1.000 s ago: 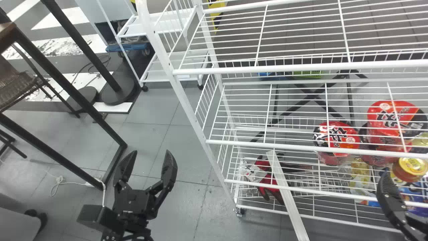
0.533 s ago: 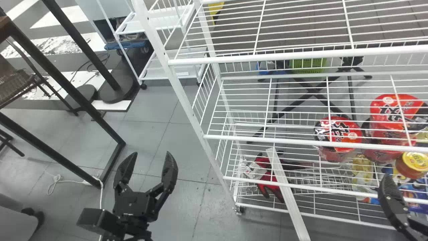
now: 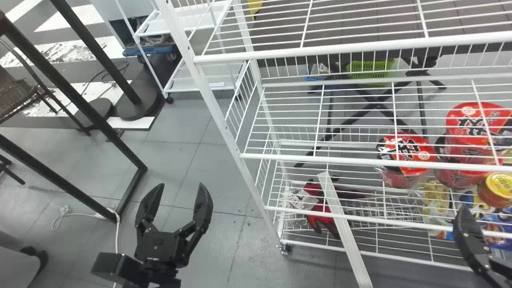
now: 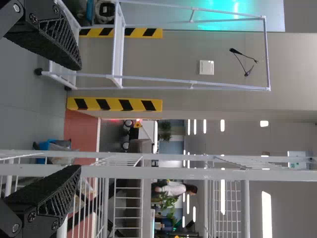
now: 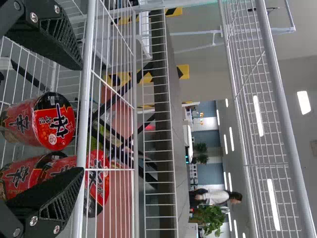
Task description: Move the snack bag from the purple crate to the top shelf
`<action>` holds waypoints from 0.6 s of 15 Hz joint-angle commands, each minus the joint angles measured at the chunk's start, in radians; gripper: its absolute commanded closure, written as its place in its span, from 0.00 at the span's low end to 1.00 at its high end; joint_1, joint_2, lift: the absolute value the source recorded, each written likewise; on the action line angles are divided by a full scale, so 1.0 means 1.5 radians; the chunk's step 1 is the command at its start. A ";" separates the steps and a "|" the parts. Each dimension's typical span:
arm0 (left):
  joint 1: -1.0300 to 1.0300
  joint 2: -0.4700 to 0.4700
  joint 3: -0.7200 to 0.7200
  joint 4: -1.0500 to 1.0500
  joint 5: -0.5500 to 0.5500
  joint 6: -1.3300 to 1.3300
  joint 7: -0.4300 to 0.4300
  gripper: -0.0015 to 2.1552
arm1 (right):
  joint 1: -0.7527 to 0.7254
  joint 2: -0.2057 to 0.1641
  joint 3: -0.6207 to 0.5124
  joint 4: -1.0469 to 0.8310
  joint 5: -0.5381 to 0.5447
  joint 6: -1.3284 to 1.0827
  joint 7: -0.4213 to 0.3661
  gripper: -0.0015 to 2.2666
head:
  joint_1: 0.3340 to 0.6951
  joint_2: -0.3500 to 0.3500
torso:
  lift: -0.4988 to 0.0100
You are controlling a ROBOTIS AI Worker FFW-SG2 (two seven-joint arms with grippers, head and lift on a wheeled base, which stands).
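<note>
Holding nothing, my right hand [image 5: 81, 119] hangs spread, nearer the rack [image 3: 217, 108] than my left hand [image 3: 181, 185], also spread and empty; the top shelf [image 3: 360, 47] lies above my right hand, but which way the snack bag lies from either I cannot tell.
</note>
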 commanded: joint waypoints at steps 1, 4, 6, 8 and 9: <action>0.000 0.000 0.000 -0.001 0.000 0.000 0.000 0.05 | 0.000 0.002 0.000 -0.001 0.000 0.002 0.000 0.04 | 1.00 0.97 | 0.31; -0.002 0.000 -0.001 -0.001 -0.001 0.002 -0.001 0.05 | 0.000 0.002 0.000 -0.001 0.000 0.004 -0.001 0.04 | 1.00 0.97 | 0.29; -0.003 0.000 -0.001 0.000 -0.002 0.002 -0.001 0.05 | -0.003 0.002 0.000 -0.001 -0.001 0.006 0.000 0.04 | 1.00 0.96 | 0.27; -0.004 0.001 -0.001 0.000 -0.002 0.002 -0.001 0.05 | -0.004 0.002 0.000 -0.001 0.000 0.008 -0.001 0.04 | 1.00 0.96 | 0.25; -0.004 0.001 -0.001 0.000 -0.002 0.002 -0.001 0.05 | -0.004 0.002 0.000 -0.002 0.000 0.010 -0.001 0.04 | 1.00 0.96 | 0.25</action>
